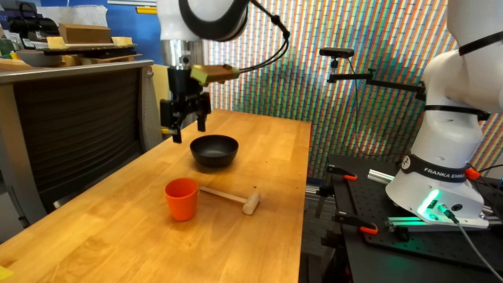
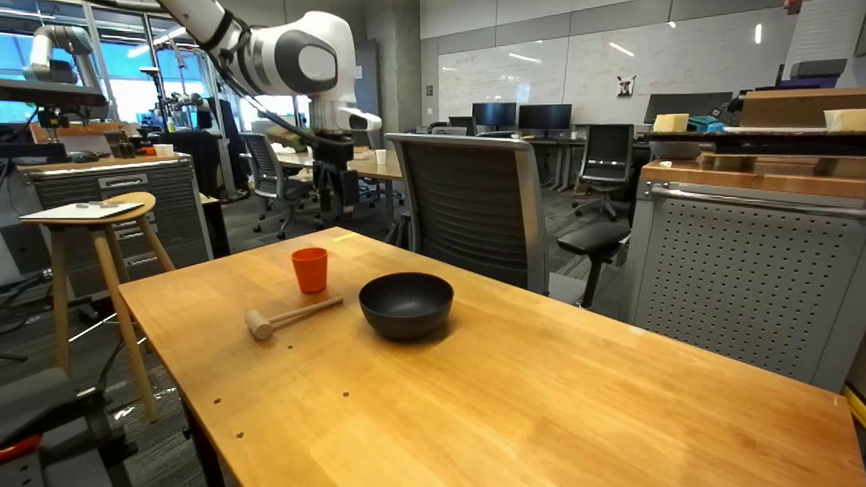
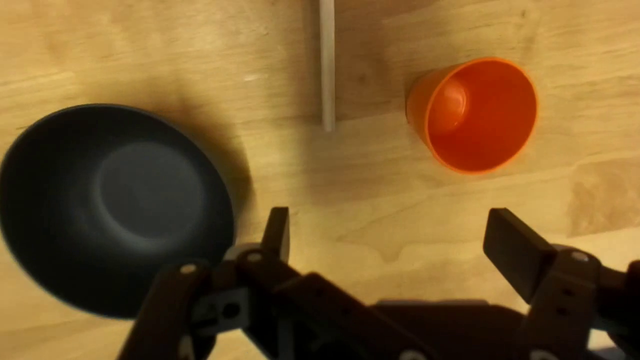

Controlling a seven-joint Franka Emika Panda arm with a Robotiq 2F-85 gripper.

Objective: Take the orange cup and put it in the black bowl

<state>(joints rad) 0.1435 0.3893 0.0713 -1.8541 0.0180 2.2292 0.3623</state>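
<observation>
My fingers (image 3: 517,252) are spread wide apart, and in the wrist view the pale wood of the bench (image 1: 243,251) shows through the gap between their tips. I hang above that surface, touching neither it nor the things on it. The orange cup (image 3: 482,117) stands upright on the bench, mouth up; in the wrist view it sits beyond my tips, toward the upper right, and I can see down inside it to its bottom. The black bowl (image 3: 145,190) also rests upright on the bench, at the left of the wrist view, where part of one finger covers a stretch of its rim. The cup is outside the bowl, and the two are clearly apart.

A wooden mallet (image 1: 251,203) lies flat near them. Its handle (image 3: 327,65) points toward the space between cup and bowl, and in the wrist view its end is apart from both. A short yellow strip (image 2: 345,237) lies near the edge of the bench.

In both exterior views a chair (image 1: 78,137) with a dark ribbed back stands beside the bench. My white base (image 1: 436,141) is on a black stand (image 1: 385,263), with a green light (image 1: 428,201) glowing low on it. In an exterior view there is also a stool (image 2: 139,201) carrying a flat white thing (image 2: 84,211), and farther back a whiteboard (image 2: 507,88) with two dark monitors (image 2: 544,116) in front of it.
</observation>
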